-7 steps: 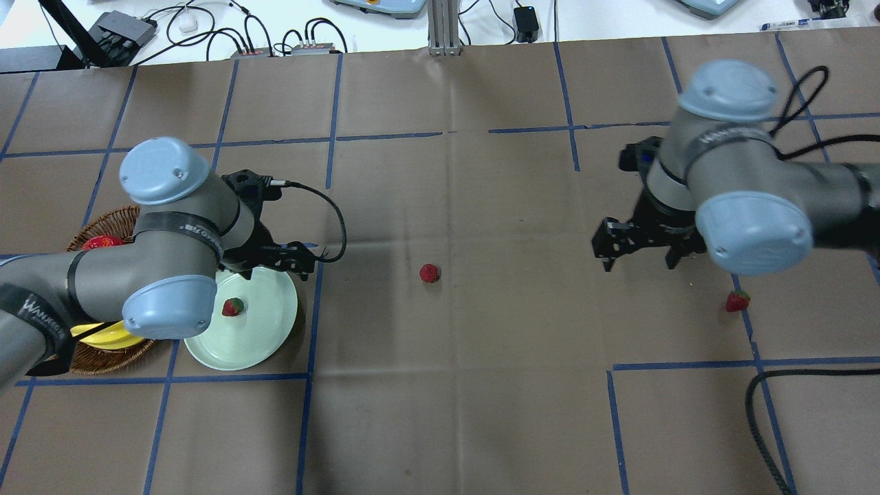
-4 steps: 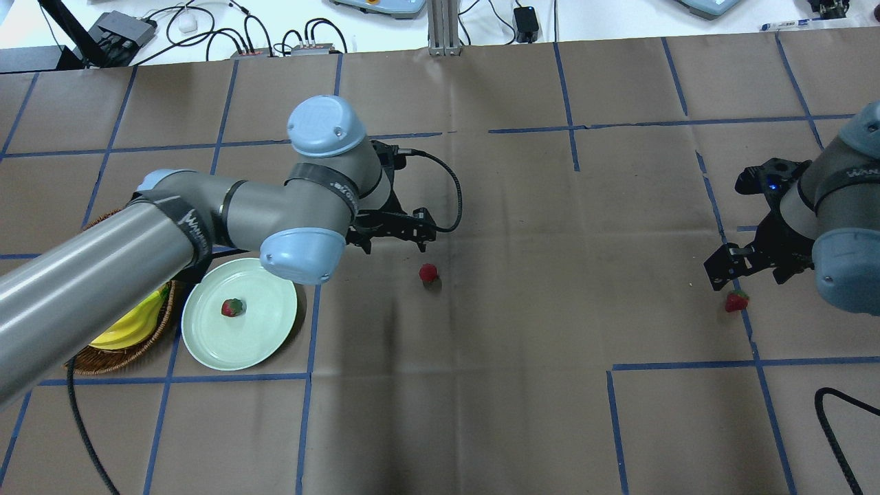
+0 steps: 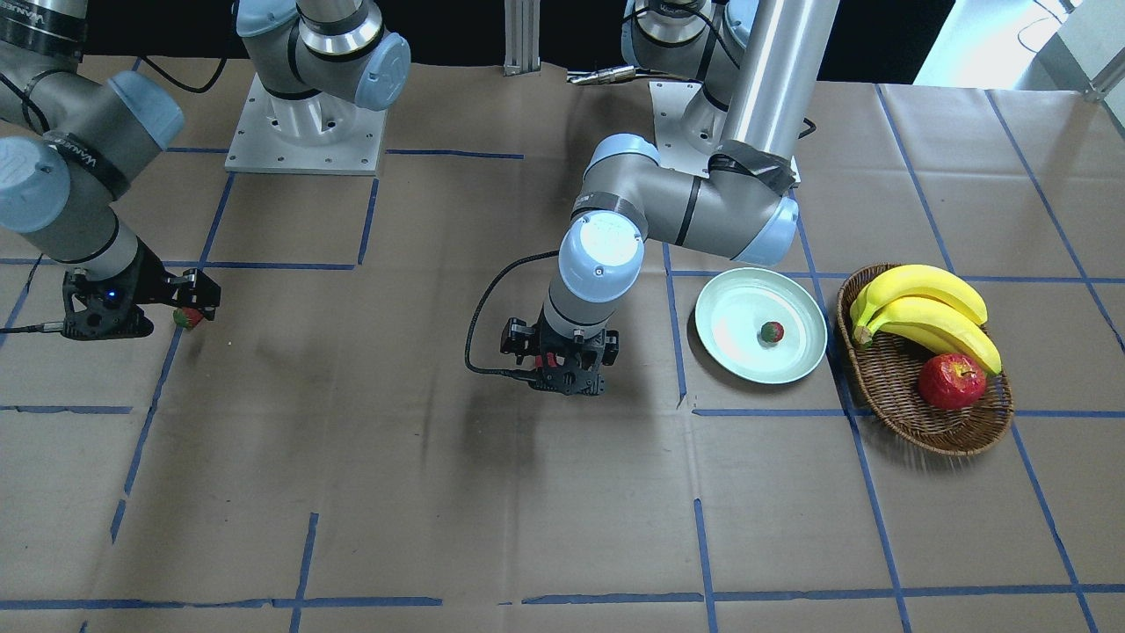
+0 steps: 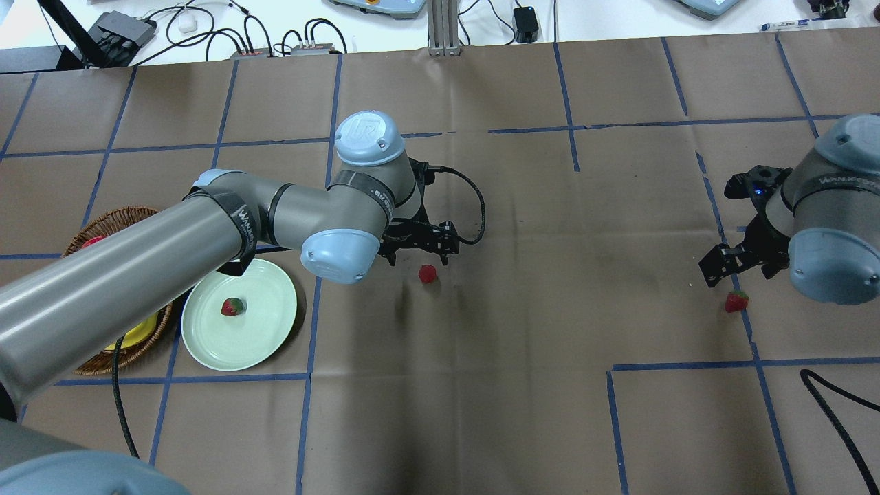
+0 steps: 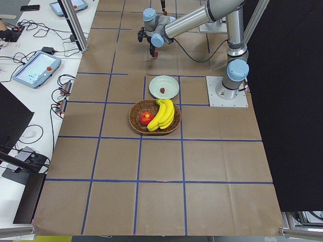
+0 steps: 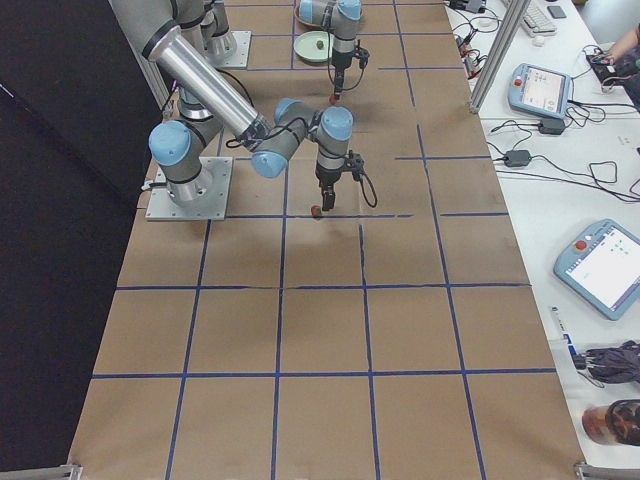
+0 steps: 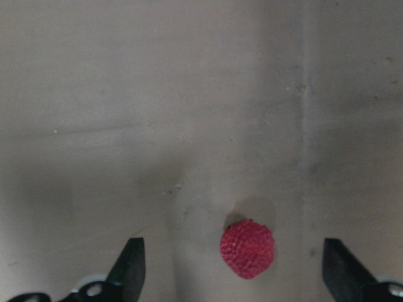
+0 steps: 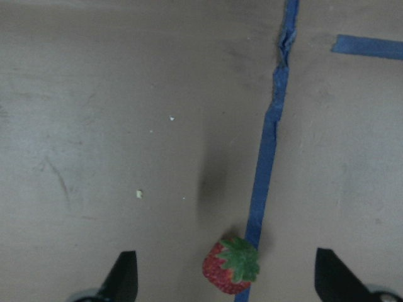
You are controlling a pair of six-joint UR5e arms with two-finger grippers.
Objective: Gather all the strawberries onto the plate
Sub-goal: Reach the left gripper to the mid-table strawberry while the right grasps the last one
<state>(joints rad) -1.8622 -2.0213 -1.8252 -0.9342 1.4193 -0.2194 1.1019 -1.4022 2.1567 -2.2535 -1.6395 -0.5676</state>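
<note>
One strawberry (image 4: 232, 306) lies on the pale green plate (image 4: 268, 337). A second strawberry (image 4: 427, 273) lies on the brown paper mid-table. My left gripper (image 4: 419, 256) hovers just over it, open and empty. In the left wrist view the strawberry (image 7: 247, 248) sits between the spread fingers (image 7: 130, 269). A third strawberry (image 4: 736, 300) lies on a blue tape line at the right. My right gripper (image 4: 734, 271) hovers over it, open and empty. In the right wrist view this strawberry (image 8: 231, 266) lies between the fingers (image 8: 123, 275).
An oval wicker basket (image 3: 888, 396) beside the plate (image 3: 734, 356) holds bananas (image 3: 932, 308) and a red apple (image 3: 951, 381). A black cable (image 4: 839, 426) loops over the table's front right. Blue tape lines cross the brown paper.
My left gripper has moved right from the plate to above the middle strawberry. My right gripper has moved right to above the right strawberry. No strawberry has moved.
</note>
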